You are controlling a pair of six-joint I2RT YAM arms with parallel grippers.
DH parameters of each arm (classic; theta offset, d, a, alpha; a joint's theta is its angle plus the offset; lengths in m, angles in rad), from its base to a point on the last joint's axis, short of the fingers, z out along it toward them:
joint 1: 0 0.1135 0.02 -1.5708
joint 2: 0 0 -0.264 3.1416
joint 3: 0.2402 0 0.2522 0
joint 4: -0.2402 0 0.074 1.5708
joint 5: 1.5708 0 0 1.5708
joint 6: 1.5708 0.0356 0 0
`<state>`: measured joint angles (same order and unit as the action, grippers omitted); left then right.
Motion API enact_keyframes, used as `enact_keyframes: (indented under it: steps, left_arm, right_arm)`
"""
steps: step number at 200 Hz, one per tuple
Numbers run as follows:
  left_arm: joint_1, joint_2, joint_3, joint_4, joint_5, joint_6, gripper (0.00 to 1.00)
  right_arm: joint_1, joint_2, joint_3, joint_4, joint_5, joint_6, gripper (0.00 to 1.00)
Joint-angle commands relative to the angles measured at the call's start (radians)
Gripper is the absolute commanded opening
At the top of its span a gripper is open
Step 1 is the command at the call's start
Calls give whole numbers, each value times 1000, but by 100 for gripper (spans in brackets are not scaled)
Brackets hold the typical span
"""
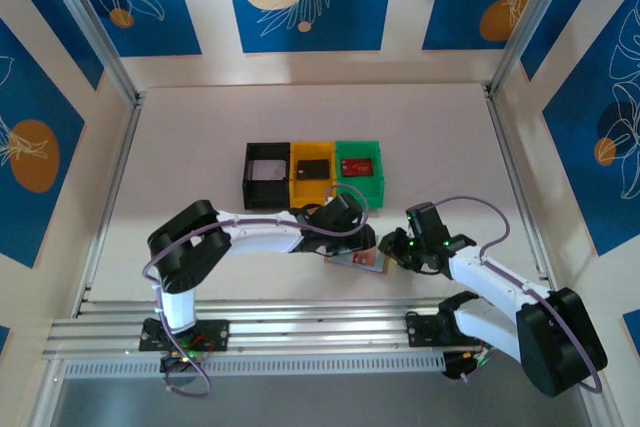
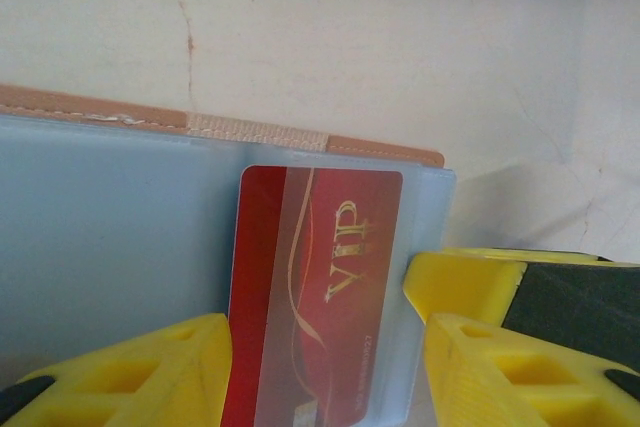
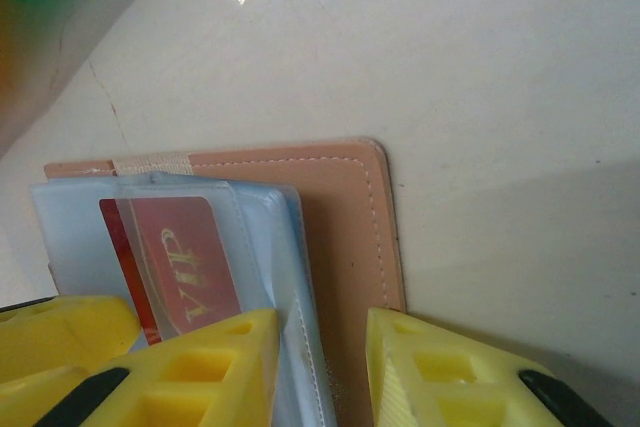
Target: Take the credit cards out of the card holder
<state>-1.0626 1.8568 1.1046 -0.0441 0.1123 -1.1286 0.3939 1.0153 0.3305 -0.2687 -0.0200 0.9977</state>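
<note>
The step in hand looks like drawing a card out: the card holder [image 1: 357, 260] lies open on the table [image 1: 200, 147] near the arms, between the two grippers; the right gripper [image 3: 320, 377] stands with jaws apart over its tan right part; the left gripper [image 2: 320, 367] stands with jaws apart astride the red card [image 2: 315, 287] in a pale blue pocket [image 2: 110, 247]. Next, the left jaws should pinch that card alone, not the pocket film, and slide it free. Counted: one holder; two grippers; three bins farther off, the black bin [image 1: 268, 199] with a pale card [image 1: 268, 169], the yellow bin [image 1: 312, 197] with a dark card [image 1: 313, 168], the green bin [image 1: 360, 192] with a second red card [image 1: 358, 165]; four cards seen in all.
</note>
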Motion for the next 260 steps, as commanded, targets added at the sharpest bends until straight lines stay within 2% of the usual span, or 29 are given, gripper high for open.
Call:
enact_keyframes:
  steps: [1, 39, 96, 113, 128, 180, 260]
  left_arm:
    - [-10, 20, -8, 2, 14, -7, 53]
    - [-10, 13, -4, -70, -35, 19, 54]
    - [-10, 30, -12, -56, -39, 16, 53]
    - [-10, 35, -9, -48, -34, 14, 45]
    - [-10, 39, -6, -45, -34, 12, 41]
    - [-7, 24, -22, -39, -58, 3, 41]
    - [-1, -30, -135, 163, -74, -56, 42]
  right_arm:
    - [-4, -7, -16, 2, -22, 7, 30]
    - [-6, -12, -16, -3, -20, 5, 30]
    - [-6, -7, -16, 5, -24, 6, 30]
    - [-6, -7, -18, 5, -24, 7, 30]
    - [-6, -8, -19, 6, -25, 9, 30]
    - [-6, -9, -24, 6, -23, 7, 30]
    - [-7, -9, -27, 11, -24, 9, 30]
